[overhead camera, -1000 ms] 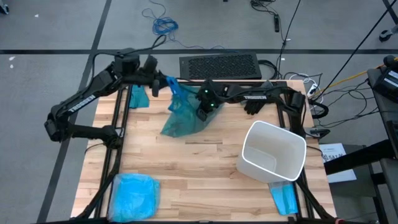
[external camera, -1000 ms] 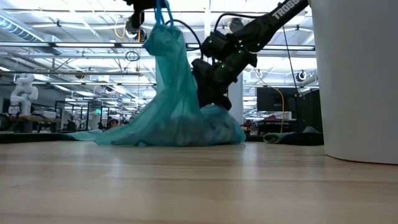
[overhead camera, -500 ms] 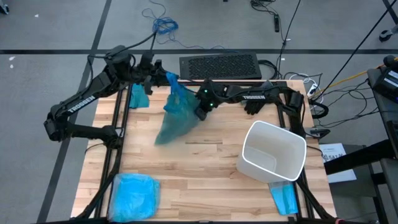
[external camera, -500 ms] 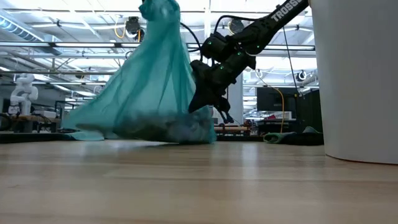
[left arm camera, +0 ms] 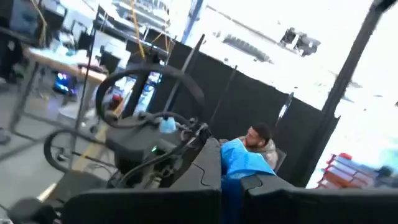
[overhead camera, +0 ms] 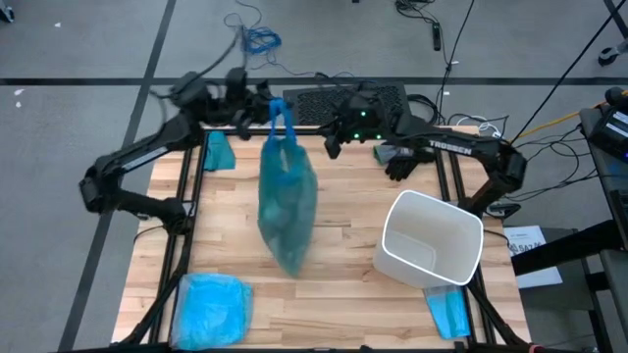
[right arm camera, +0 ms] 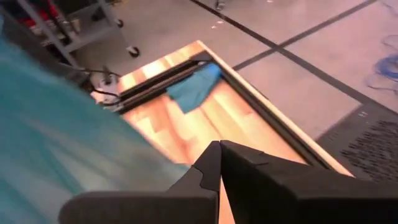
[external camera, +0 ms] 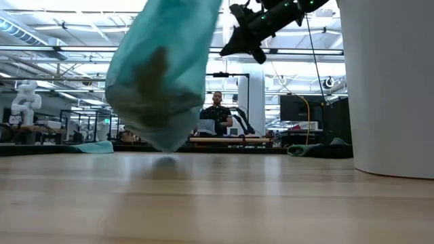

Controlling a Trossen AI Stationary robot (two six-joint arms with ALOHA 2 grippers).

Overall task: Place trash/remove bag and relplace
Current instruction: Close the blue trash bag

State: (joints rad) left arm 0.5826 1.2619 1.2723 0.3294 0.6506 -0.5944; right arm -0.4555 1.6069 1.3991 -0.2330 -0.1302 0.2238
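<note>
The left gripper (overhead camera: pixel 263 106), jaws clamped on its blue drawstring, holds the bag (overhead camera: pixel 287 206) above the counter (overhead camera: pixel 343 275). The right gripper (overhead camera: pixel 332 147), jaws closed and empty, hovers beside it.

- High: straight down over the pale wooden plank surface (overhead camera: pixel 334 265).
- Low: level across that surface, roomward.
- Wrists: close behind each tool; teal-green crinkly plastic bag (overhead camera: pixel 287 201) shared.

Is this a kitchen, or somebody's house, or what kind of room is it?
Neither, it seems. It looks like a big robot workshop or lab: two dark robot arms work at a wooden table, cables lie on the grey floor, and a person sits at a bench beyond.
</note>
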